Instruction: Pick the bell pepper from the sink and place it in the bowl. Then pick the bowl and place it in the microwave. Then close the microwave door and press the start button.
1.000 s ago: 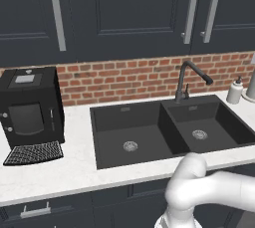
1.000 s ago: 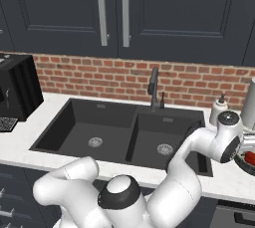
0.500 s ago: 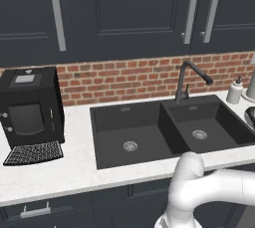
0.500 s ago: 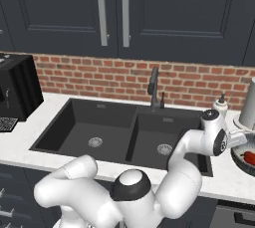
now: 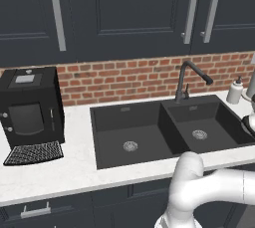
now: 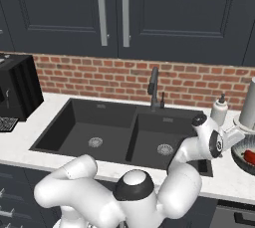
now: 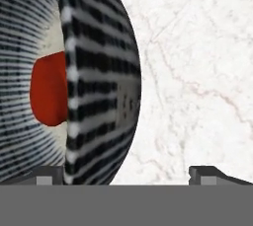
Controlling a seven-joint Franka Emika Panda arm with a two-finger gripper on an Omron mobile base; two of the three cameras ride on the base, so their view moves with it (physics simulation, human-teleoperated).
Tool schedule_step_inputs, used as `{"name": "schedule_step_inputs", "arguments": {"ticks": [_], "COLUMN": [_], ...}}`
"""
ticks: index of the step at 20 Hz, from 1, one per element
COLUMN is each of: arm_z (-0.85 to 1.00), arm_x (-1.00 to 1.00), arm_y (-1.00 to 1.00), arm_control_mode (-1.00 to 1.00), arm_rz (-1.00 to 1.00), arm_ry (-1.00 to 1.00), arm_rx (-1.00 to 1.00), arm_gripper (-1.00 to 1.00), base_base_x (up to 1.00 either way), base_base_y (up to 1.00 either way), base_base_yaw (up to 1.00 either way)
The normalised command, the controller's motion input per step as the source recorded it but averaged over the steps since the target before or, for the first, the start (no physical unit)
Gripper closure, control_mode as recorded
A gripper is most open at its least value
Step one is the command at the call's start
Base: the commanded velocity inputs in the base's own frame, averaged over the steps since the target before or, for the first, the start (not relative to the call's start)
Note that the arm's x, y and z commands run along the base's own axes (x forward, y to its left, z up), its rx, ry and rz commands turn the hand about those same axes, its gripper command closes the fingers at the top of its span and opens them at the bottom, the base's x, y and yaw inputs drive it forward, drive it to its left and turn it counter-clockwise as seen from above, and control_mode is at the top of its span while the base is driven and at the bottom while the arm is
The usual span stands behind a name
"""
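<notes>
Hand view: bowl (image 7: 101, 96), striped, rigid, likely light (bell pepper (image 7: 48, 89) inside); grasp rim; gripper (image 7: 127, 173) jaws apart, straddling.

No legible text, labels, brand marks, numbers or signs anywhere: coffee machine (image 5: 31, 107) front, soap bottle (image 6: 218, 110), cabinet doors (image 5: 124, 13) all unmarked.

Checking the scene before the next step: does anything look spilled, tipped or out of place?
Nothing stands out. The bell pepper lies inside the striped bowl, which sits upright on the marble counter. The open tool straddles the bowl's rim.
</notes>
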Motion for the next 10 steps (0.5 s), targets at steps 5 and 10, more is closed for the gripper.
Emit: {"name": "schedule_step_inputs", "arguments": {"ticks": [5, 10], "arm_z": [-0.01, -0.18], "arm_x": [-0.33, -0.41], "arm_y": [-0.49, -0.33], "arm_control_mode": [-1.0, -1.0], "arm_rz": [0.16, 0.11], "arm_ry": [0.08, 0.14], "arm_rx": [-0.07, 0.0], "arm_gripper": [-1.0, 1.0], "base_base_x": [0.0, 0.0], "base_base_y": [0.0, 0.0], "base_base_yaw": [0.0, 0.0]}}
